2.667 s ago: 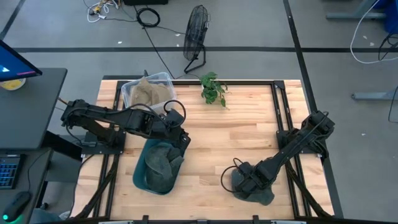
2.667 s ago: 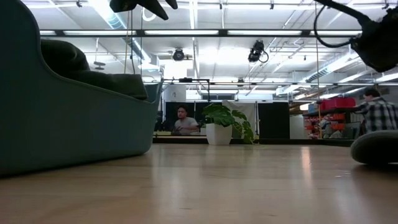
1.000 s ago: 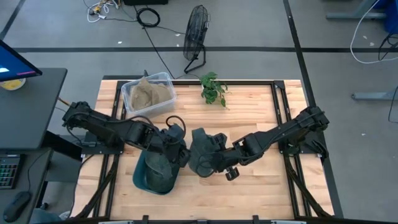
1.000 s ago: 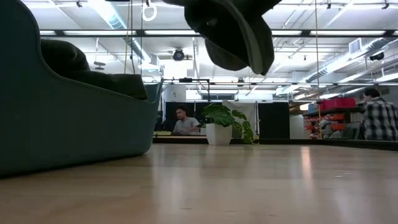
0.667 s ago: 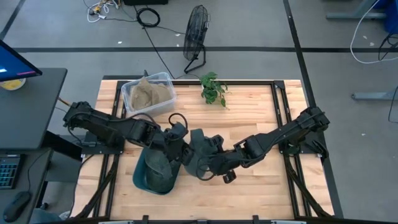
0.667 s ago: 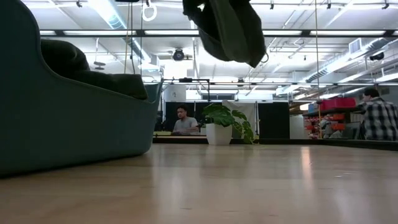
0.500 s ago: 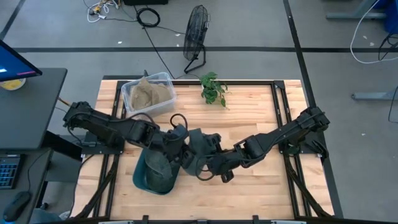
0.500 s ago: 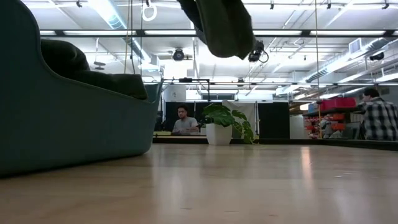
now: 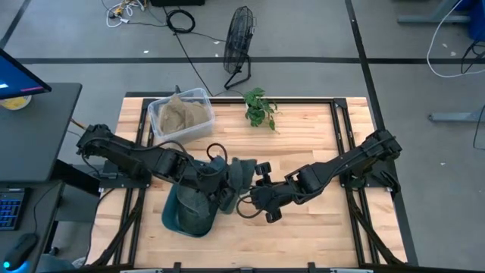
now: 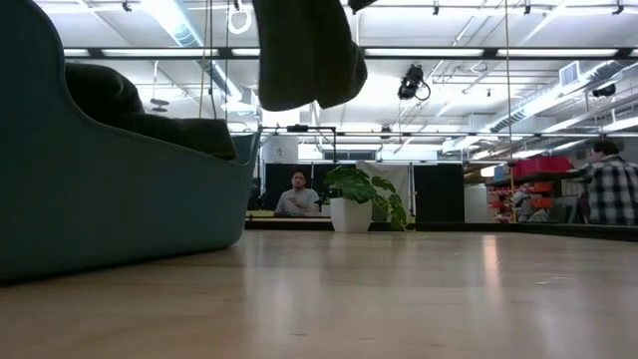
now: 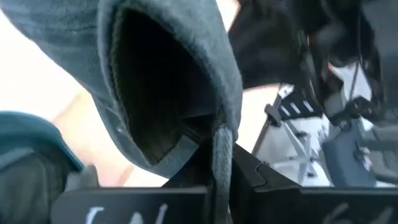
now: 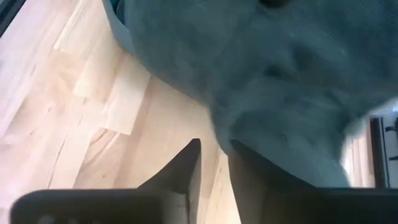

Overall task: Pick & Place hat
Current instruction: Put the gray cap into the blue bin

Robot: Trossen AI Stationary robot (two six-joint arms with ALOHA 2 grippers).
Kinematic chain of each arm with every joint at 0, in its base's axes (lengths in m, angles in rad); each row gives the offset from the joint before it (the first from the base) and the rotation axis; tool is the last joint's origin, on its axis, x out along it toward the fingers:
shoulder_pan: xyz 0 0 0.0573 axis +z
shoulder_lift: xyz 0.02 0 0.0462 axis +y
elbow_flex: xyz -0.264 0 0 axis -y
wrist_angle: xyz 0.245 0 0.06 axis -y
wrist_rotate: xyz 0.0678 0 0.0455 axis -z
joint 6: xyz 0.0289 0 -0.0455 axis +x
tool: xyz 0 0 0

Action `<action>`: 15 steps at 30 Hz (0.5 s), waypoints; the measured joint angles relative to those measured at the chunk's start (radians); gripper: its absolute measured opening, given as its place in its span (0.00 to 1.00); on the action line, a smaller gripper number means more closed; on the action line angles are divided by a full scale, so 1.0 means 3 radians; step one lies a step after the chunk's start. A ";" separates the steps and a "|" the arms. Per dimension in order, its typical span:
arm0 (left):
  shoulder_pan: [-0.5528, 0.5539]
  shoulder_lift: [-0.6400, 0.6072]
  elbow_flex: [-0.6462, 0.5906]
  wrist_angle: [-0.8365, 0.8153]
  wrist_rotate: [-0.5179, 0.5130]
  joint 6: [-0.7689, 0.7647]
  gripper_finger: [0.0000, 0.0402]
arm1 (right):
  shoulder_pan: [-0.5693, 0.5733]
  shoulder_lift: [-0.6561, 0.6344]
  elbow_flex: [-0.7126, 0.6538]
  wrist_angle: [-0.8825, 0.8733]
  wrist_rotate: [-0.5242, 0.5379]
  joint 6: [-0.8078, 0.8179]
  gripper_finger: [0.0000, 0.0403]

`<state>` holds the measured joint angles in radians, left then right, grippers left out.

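A dark grey-green hat [image 9: 236, 173] hangs in the air beside the teal bin [image 9: 176, 218], its crown showing in the low view [image 10: 304, 55]. My left gripper [image 9: 222, 177] is shut on the hat, at the bin's right rim. My right gripper [image 9: 248, 188] stands just right of the hat. In its wrist view its fingers [image 12: 214, 155] stand slightly open with bare wood in the gap and the hat's cloth [image 12: 280, 81] just past the tips. Whether they touch it I cannot tell. More dark hats [image 9: 195, 199] lie in the bin. My left gripper pinches the hat's rim [image 11: 221, 134] between its two fingers, an edge of the cloth running down between them. The hat's hollow inside [image 11: 155, 93] faces the wrist camera. The hat is lifted clear of the table and hangs below the hold.
A clear tub [image 9: 180, 114] of tan stuff stands at the far left. A small potted plant [image 9: 260, 106] stands at the far edge. A fan [image 9: 241, 38] is on the floor beyond. People sit in the room behind [image 10: 299, 194]. Bare wood lies near and right.
My right gripper has carried the hat toward the table's left edge, up to my left gripper at the bin's right rim. The hat, held out flat before, now hangs down with its crown lower and sits farther left.
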<state>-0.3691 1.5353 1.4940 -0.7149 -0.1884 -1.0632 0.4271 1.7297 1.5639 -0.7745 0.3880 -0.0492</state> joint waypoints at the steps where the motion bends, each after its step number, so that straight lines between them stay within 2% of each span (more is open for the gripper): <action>1: -0.0007 -0.0013 0.0000 -0.0021 0.0044 -0.0016 0.04 | 0.0001 -0.0011 0.0000 -0.0024 -0.0001 0.0046 0.22; 7: -0.0109 -0.0243 0.0000 -0.0271 0.0080 -0.0377 0.03 | 0.0000 -0.0049 0.0003 -0.0191 0.0004 0.0251 0.31; 15: -0.0396 -0.0602 0.0004 -0.1049 -0.0232 -0.0777 0.03 | 0.0000 -0.0051 0.0003 -0.0309 -0.0017 0.0253 0.35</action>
<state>-0.4878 1.3548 1.4952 -1.0296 -0.2579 -1.2964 0.4271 1.7145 1.5646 -0.8673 0.3828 0.0265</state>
